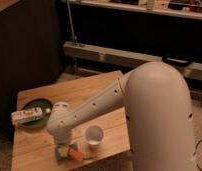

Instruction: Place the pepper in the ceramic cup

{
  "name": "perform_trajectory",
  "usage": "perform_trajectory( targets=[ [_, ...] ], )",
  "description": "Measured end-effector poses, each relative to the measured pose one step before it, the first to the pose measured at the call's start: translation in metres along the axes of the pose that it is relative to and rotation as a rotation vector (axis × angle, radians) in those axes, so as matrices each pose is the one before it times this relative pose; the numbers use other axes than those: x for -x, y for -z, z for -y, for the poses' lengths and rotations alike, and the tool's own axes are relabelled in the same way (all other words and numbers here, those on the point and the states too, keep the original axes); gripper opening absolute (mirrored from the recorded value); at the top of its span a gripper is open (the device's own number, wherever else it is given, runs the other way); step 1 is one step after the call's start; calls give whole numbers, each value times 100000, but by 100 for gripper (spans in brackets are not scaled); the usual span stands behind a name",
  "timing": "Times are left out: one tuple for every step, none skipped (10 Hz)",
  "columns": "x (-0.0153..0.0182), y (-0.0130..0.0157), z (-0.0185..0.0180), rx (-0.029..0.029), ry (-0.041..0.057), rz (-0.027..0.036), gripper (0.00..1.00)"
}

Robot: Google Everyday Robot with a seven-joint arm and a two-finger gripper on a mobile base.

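The pepper (74,153) is a small orange tapered piece lying at the table's front edge, partly on the blue sponge (60,153). The ceramic cup (94,136) is white and stands upright just right of the pepper, with a pale inside. My gripper (65,146) hangs below the white wrist (60,124), right over the sponge and the pepper's left end. The wrist hides most of the gripper.
A green plate (35,108) sits at the table's left with a white packet (28,116) across it. The wooden table (79,92) is small; its front edge runs just below the pepper. My big white arm (159,115) covers the right side.
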Motion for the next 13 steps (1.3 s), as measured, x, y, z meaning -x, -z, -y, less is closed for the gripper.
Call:
perform_trajectory(
  targets=[
    [162, -128, 100, 565, 683, 227, 0],
    [426, -420, 263, 1049, 1529, 243, 0],
    [235, -367, 403, 852, 1180, -234, 0],
    [178, -495, 725, 1033, 1182, -539, 1],
    [212, -312, 554, 754, 998, -911, 5],
    [653, -47, 602, 478, 1678, -514, 17],
    [65, 284, 372, -406, 195, -457, 27],
    [-144, 496, 82, -499, 72, -1046, 35],
    [-4, 869, -27, -929, 84, -956, 47],
    [-93, 493, -38, -635, -241, -658, 57],
    [-15, 197, -38, -233, -44, -284, 65],
    [101, 55, -70, 17, 232, -316, 75],
    [193, -83, -51, 205, 218, 78, 79]
  ],
)
